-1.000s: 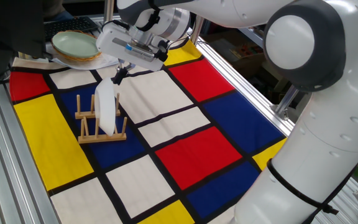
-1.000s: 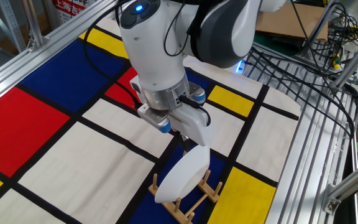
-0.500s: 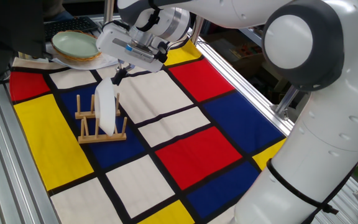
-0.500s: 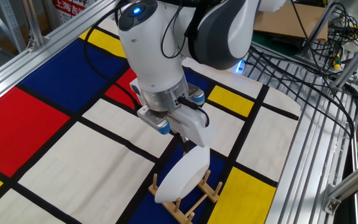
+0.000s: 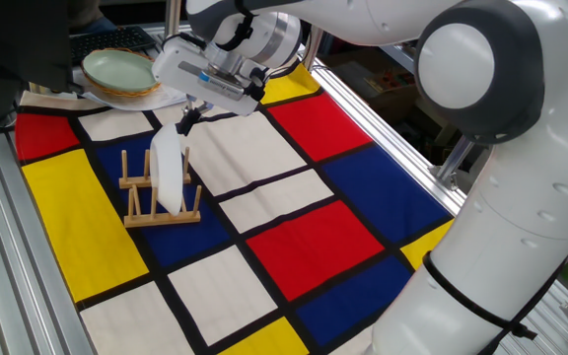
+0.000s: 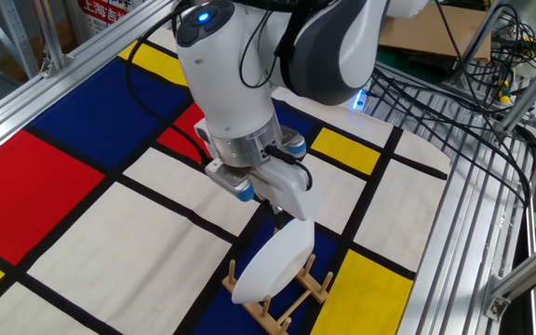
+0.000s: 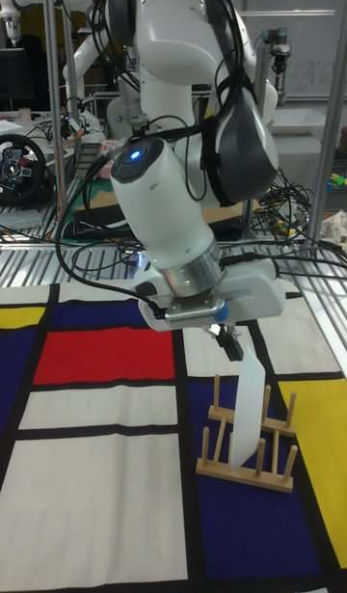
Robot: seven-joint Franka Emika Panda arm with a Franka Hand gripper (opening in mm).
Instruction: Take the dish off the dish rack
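Tall fixed view shows the dish (image 7: 248,409) standing on edge between the pegs of the dish rack (image 7: 247,451), its upper rim right under the gripper (image 7: 229,341). From the other fixed view the gripper (image 6: 277,218) sits at the plate's top edge, and its dark fingers (image 5: 189,117) look closed onto that rim, though the contact itself is too small to confirm. The rack rests on a blue square of the checked cloth (image 5: 294,237).
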